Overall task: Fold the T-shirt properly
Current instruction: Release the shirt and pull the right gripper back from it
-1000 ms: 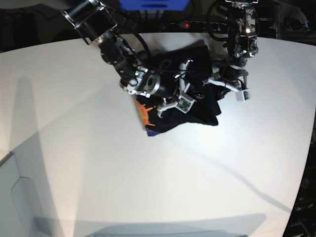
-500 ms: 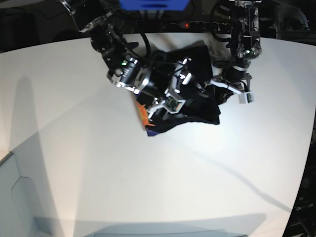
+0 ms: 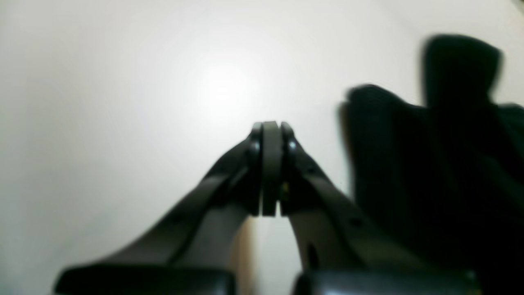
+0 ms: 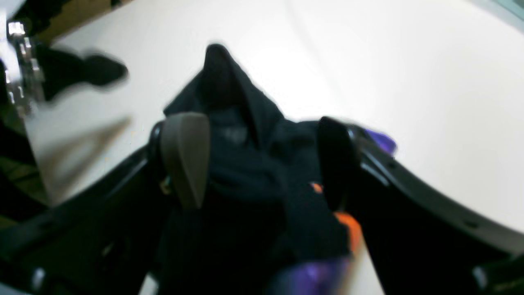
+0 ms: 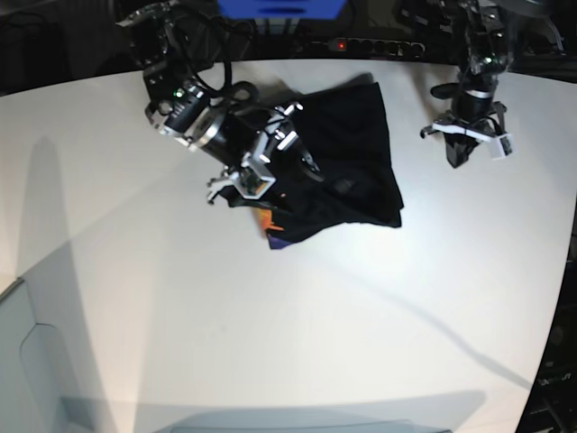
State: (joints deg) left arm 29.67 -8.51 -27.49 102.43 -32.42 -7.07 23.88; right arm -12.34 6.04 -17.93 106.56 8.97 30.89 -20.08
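The black T-shirt (image 5: 361, 144) lies bunched on the white table (image 5: 270, 325), with its orange and purple print (image 5: 267, 225) peeking out at its lower left edge. My right gripper (image 5: 302, 173) is over the shirt's left part. In the right wrist view it (image 4: 258, 131) is open, with black fabric (image 4: 245, 192) bunched between the jaws and orange print (image 4: 346, 229) beside the right finger. My left gripper (image 5: 453, 158) is shut and empty, off to the shirt's right. In the left wrist view it (image 3: 270, 131) hangs over bare table, with the shirt (image 3: 430, 172) to its right.
A blue object (image 5: 279, 7) and a power strip with a red light (image 5: 341, 43) sit behind the table's far edge. A grey panel (image 5: 27, 361) is at the lower left. The table's right edge curves past dark equipment (image 5: 554, 379).
My left gripper has left the shirt, moved right and away, and is shut and empty. My right arm has shifted left over the shirt. The shirt's right side now lies flatter.
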